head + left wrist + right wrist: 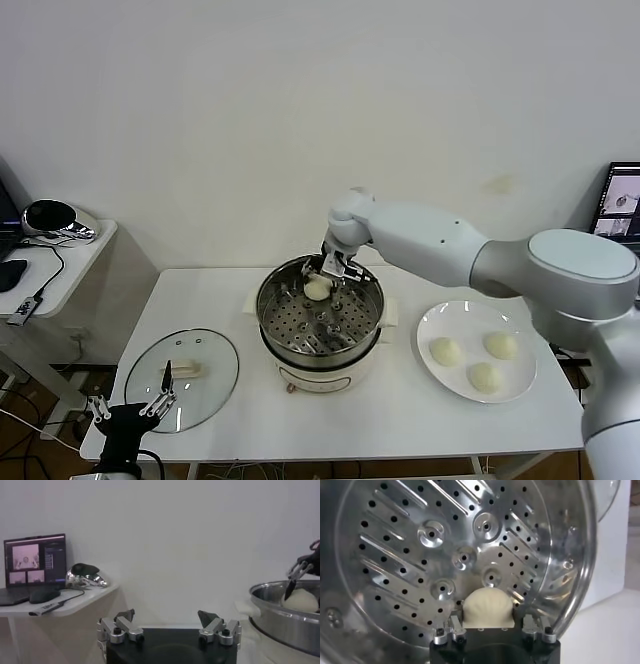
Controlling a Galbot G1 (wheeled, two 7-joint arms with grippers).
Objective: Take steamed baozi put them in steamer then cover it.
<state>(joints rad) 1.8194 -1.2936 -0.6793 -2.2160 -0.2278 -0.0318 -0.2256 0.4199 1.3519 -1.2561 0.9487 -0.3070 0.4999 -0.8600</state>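
Note:
The steel steamer [268, 300] stands on its white pot base at mid-table. My right gripper [330, 272] reaches into its far side. One baozi [317, 289] rests on the perforated floor [420, 555] there. In the right wrist view this baozi [487, 607] lies between the fingers of the right gripper [492, 625], whose jaws stand slightly apart from it, open. Three more baozi [485, 376] lie on the white plate [520, 385] to the right. The glass cover [182, 380] lies flat at the table's left front. My left gripper [130, 405] hangs open beside it, empty [166, 615].
A side table [70, 262] at the far left carries a laptop [35, 560], a mouse and a shiny headset [55, 218]. A monitor [622, 200] stands at the far right. The table's front edge runs just below the cover and plate.

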